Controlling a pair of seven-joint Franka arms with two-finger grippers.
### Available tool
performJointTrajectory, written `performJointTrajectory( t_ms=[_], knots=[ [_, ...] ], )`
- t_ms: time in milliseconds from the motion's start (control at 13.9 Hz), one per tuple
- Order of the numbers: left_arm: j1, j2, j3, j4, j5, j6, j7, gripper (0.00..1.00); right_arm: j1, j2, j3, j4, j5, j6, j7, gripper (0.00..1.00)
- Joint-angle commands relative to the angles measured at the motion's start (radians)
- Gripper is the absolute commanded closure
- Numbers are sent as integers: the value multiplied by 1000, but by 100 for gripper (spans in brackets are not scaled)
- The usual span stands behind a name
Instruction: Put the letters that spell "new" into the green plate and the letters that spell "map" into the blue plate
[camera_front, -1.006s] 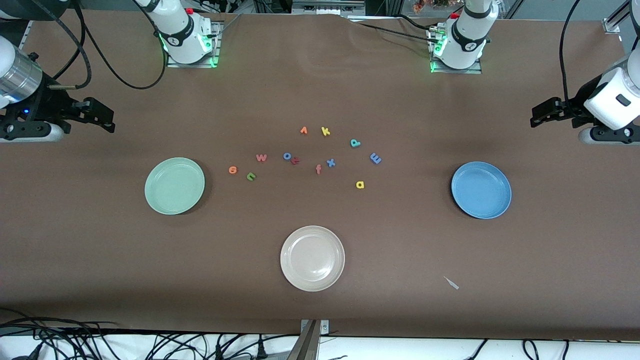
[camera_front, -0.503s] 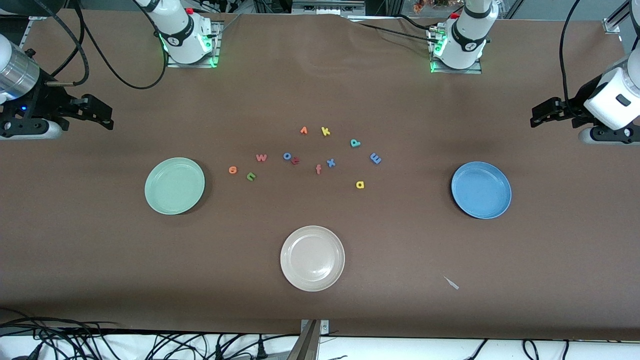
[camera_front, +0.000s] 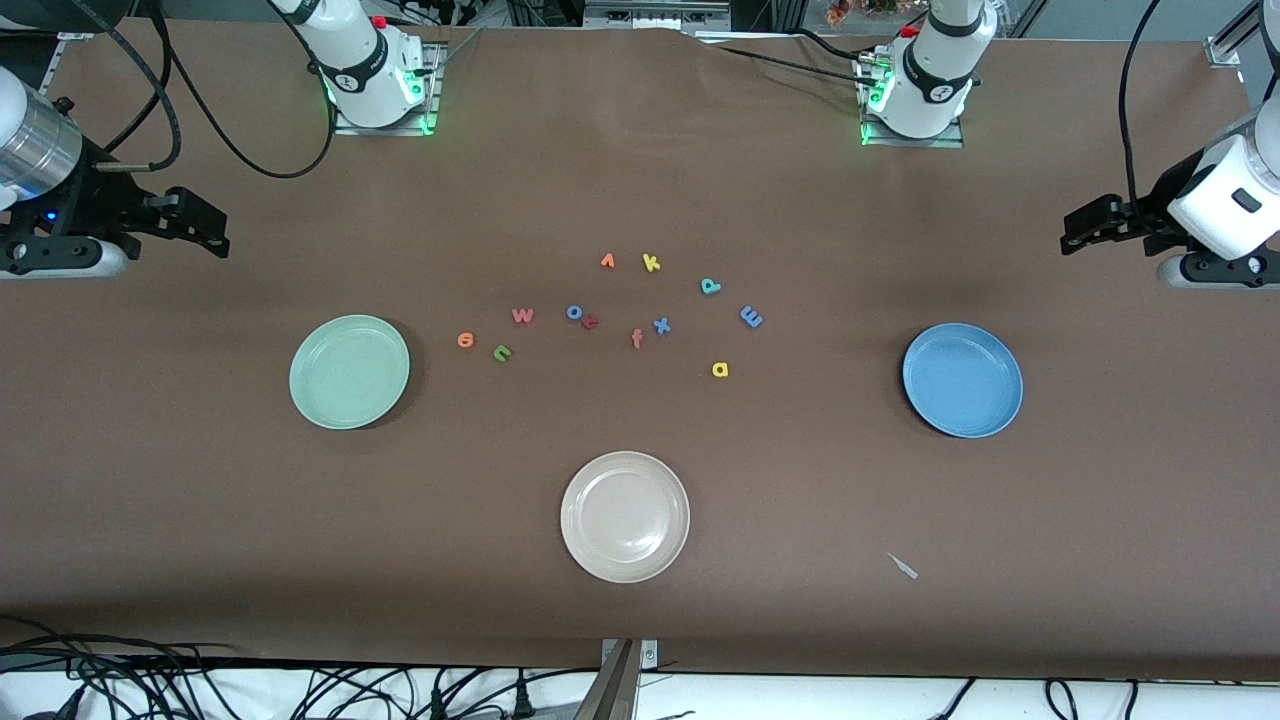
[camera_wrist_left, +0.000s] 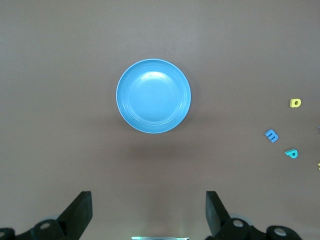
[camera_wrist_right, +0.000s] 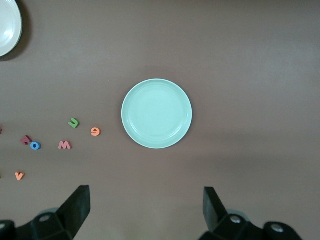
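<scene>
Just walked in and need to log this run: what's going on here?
Nothing is being handled yet. The left hand and right hand hang open at their ends of the table, both arms waiting. The green plate, blue plate and cream-white plate hold nothing. The foam letters, including the pinkish-red w and yellow a, lie scattered mid-table.

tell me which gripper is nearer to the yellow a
The left. The left gripper hangs open over the table's edge at its own end, past the blue plate from the yellow a. The right gripper, also open, is farther off, past the green plate.
</scene>
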Motion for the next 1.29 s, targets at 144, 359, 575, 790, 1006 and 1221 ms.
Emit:
performJointTrajectory(
  t_ms=[144,359,575,790,1006,1221],
  knots=[
    [8,32,0,14,28,-8,5,0,-1,-3,3,0,20,-14,-2,0],
    [-1,67,-3,16,29,-5,5,0,-1,-4,3,-2,20,-16,-11,0],
    [-30,116,-12,17,31,-12,7,0,-1,-4,3,-2,20,-16,-11,0],
    [-68,176,-23,13,16,-11,-21,0,-1,2,3,-14,41,-8,-10,0],
    [-134,229,-44,-13,-27,26,-234,0,22,46,4,-25,49,21,7,0],
    [-156,220,-118,-114,-32,161,-417,0,76,110,4,-34,49,108,65,0]
  ],
)
